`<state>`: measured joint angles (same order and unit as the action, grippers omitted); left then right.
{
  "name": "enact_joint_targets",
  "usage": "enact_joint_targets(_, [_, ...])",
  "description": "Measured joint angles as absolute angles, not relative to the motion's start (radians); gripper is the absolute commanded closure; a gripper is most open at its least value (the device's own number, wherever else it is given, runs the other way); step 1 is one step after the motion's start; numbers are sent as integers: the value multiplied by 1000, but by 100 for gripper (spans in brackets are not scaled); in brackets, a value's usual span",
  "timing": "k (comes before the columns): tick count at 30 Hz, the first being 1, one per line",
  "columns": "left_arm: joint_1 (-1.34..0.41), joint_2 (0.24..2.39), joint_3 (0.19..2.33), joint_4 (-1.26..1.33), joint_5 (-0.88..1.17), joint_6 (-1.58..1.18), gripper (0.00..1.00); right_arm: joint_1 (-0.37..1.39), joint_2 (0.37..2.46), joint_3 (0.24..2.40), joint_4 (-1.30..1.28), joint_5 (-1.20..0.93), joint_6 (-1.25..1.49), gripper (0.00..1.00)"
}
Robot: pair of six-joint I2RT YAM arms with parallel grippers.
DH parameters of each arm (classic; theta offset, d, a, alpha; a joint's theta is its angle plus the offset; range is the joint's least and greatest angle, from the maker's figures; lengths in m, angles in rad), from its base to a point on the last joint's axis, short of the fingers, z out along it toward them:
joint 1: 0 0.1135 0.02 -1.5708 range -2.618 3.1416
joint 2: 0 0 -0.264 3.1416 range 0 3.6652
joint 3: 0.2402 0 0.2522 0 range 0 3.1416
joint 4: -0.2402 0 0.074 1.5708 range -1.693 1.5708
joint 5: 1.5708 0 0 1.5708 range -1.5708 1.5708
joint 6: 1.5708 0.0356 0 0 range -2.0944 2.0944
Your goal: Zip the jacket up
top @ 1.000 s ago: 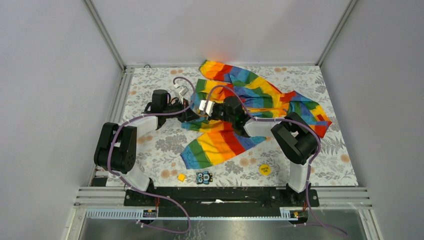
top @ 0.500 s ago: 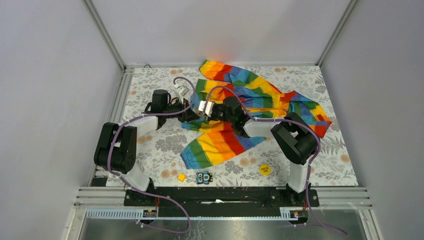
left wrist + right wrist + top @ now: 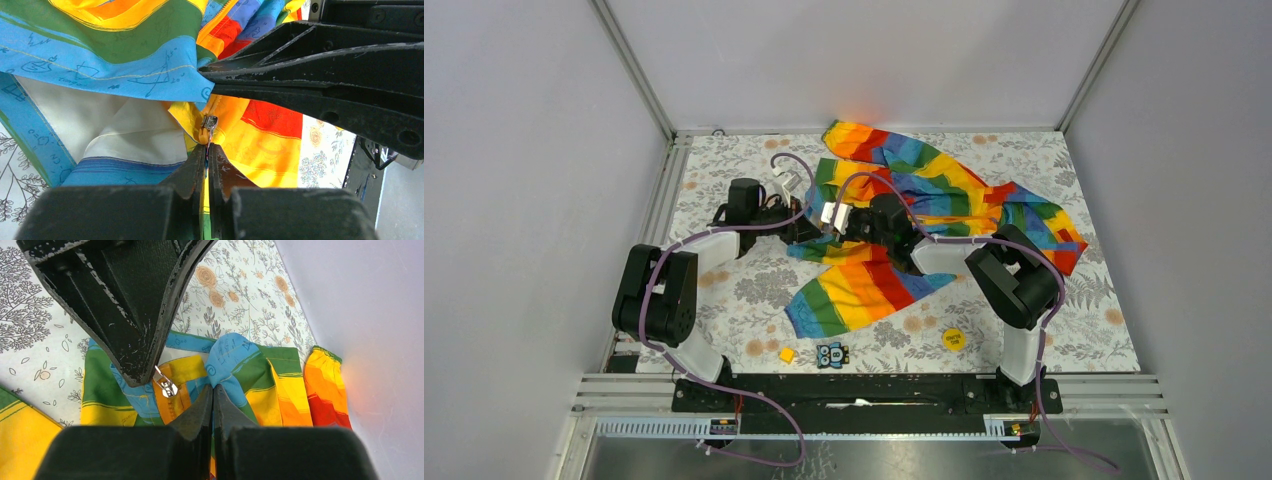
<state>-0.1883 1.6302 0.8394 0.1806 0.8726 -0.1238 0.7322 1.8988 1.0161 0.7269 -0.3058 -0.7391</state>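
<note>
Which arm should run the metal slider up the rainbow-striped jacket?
Left. The left gripper looks shut on the metal zipper slider of the rainbow-striped fabric jacket; the right gripper is shut on fabric beside it.

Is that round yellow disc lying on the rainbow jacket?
No, the yellow disc lies on the flowered table cover, apart from the jacket.

Floral tablecloth [image 3: 1086, 318]; plain grey walls [image 3: 524, 150] (aluminium-framed).

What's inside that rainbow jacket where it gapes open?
A white lining shows inside the jacket, beside the silver zipper slider. Deeper in, the jacket's own folds and the left gripper hide the rest.
</note>
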Motion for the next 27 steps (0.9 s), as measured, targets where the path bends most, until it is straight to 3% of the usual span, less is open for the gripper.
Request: enact_joint_targets(27, [-188,1641,852,160,885,-124,100,752,1899,1016,720,-305,-756,100])
